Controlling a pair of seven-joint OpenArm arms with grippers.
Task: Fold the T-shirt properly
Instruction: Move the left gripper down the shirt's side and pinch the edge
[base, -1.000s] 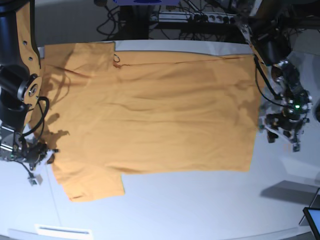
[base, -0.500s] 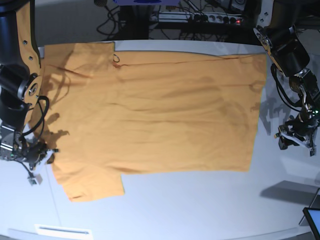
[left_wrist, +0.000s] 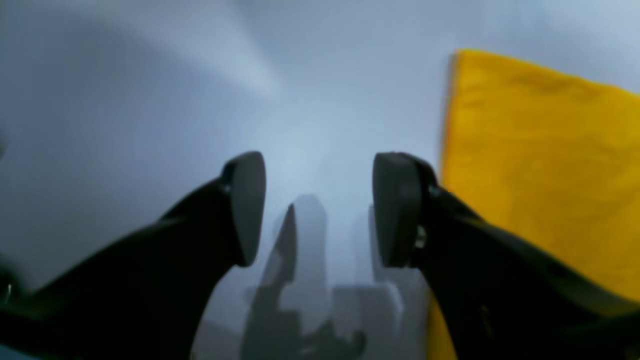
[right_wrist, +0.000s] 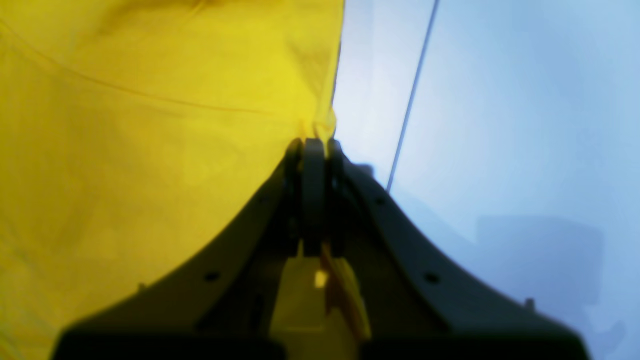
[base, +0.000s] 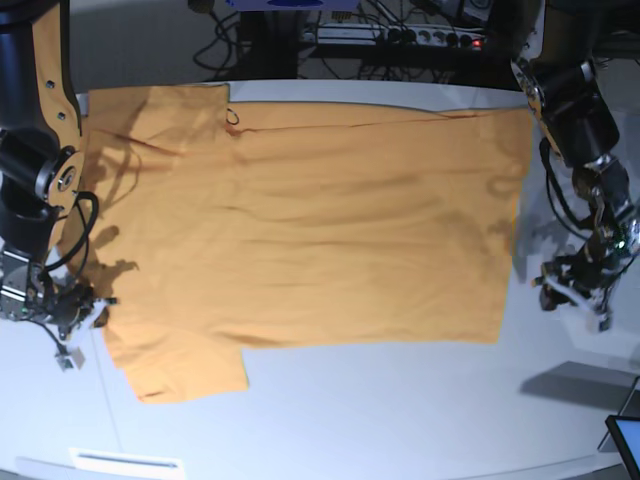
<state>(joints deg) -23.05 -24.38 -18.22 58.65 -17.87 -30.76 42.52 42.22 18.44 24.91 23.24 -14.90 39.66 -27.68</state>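
Your left gripper (base: 572, 291) has dropped back beside the T-shirt (base: 300, 220) hem, jaws apart, empty; right gripper (right_wrist: 315, 145) stays clamped on its edge.

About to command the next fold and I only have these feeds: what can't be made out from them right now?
- Base view: the right tool is a dark tangle at the T-shirt sleeve edge; its grip is too small to see there.
- Right wrist view: how much cloth is pinched is hidden by the closed tips.
- Left wrist view: blurred; the left tool stands open over the table, shirt mostly cut off by the frame's right edge.
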